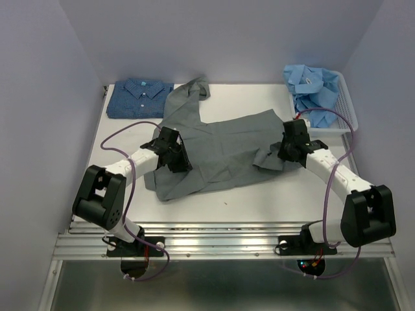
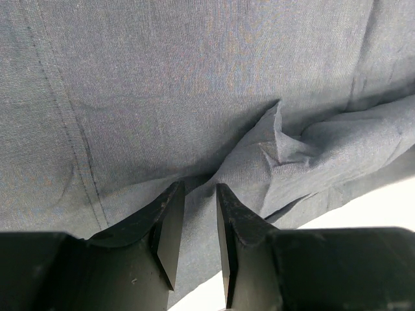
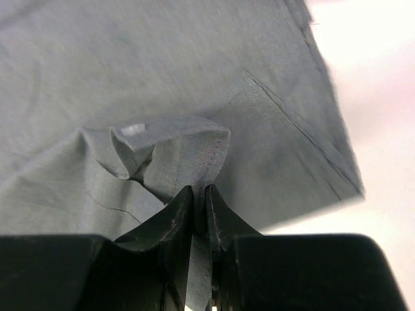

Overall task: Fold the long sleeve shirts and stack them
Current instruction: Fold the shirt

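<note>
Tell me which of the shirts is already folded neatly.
The dark blue patterned shirt at the far left corner. The grey shirt lies spread out, the light blue ones crumpled in the basket.

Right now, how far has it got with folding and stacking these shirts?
Done: one dark blue patterned cloth shirt lies folded at the far left. In hand: the plain grey cloth shirt is spread out in the middle, with the right gripper pinching a fold of it. Left: crumpled light blue shirts wait in the white slatted plastic basket; nothing is stacked yet.
</note>
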### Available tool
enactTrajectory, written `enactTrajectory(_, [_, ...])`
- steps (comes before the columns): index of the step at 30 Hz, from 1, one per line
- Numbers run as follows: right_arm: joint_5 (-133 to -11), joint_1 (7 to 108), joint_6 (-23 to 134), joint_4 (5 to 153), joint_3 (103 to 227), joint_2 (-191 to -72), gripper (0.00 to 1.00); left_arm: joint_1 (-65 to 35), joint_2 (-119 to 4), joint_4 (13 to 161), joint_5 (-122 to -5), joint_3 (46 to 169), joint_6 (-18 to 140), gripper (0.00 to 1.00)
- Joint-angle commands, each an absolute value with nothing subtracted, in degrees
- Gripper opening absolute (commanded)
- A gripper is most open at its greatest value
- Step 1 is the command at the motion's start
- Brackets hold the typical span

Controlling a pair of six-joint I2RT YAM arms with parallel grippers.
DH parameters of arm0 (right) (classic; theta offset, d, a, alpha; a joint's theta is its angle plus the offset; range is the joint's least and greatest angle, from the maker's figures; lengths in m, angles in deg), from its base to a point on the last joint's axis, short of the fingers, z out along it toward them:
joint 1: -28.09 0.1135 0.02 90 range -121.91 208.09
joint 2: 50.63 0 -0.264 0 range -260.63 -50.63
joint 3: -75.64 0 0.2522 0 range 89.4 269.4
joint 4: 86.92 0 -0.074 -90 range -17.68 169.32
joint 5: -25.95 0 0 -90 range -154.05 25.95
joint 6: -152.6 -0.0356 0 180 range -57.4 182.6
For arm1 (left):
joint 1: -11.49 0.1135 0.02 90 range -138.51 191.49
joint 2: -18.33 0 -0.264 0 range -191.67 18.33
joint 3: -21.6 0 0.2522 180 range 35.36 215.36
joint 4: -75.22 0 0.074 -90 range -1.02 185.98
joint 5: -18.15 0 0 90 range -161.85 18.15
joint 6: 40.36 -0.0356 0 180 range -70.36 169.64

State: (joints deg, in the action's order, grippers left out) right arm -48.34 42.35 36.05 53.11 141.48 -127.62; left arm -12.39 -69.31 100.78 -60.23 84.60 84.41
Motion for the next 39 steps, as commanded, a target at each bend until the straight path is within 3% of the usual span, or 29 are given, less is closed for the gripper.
enactTrajectory(1, [-45.5, 42.15, 37.99, 48.3, 139.86, -128.06, 0.2, -12.07, -69.04, 100.76, -60.86, 87.04, 84.45, 0.37])
enactTrajectory(5, [-45.85, 42.15, 37.64, 48.21, 138.88, -129.47, 0.32, -12.07, -69.21, 101.2, -61.04, 87.22, 84.8, 0.38])
enactTrajectory(8, [-46.99, 42.15, 38.07, 50.66, 138.45, -128.77, 0.23, -11.98, -69.04, 101.2, -61.12, 86.87, 85.06, 0.38])
enactTrajectory(9, [-47.78, 42.15, 38.6, 51.71, 138.36, -128.5, 0.09, -12.07, -68.78, 101.29, -61.3, 86.78, 85.24, 0.38])
enactTrajectory(10, [-48.39, 42.15, 38.87, 52.07, 138.36, -128.41, 0.09, -12.07, -68.77, 101.29, -61.39, 86.78, 85.24, 0.38])
enactTrajectory(11, [-48.84, 42.15, 39.13, 52.34, 138.44, -128.41, 0.02, -11.98, -68.51, 101.46, -61.56, 86.69, 85.33, 0.38])
enactTrajectory(13, [-50.76, 42.15, 39.39, 53.65, 138.79, -128.06, 0.01, -11.98, -68.34, 101.64, -61.74, 86.6, 85.41, 0.38])
enactTrajectory(15, [-51.3, 42.15, 39.83, 53.57, 139.41, -128.5, 0.14, -12.07, -67.55, 101.47, -61.74, 86.43, 85.59, 0.38])
enactTrajectory(19, [-51.3, 42.15, 37.64, 51.46, 139.33, -130.61, 0.54, -11.98, -65.88, 101.11, -62.09, 85.9, 85.77, 0.38])
enactTrajectory(34, [-53.76, 42.15, 33.42, 54.36, 132.91, -132.02, 0.57, -11.98, -64.82, 100.67, -61.91, 84.85, 85.41, 0.38])
enactTrajectory(39, [-56.04, 42.15, 32.63, 57.61, 131.85, -132.1, 0.46, -11.98, -65.26, 100.94, -61.74, 85.2, 84.71, 0.38])
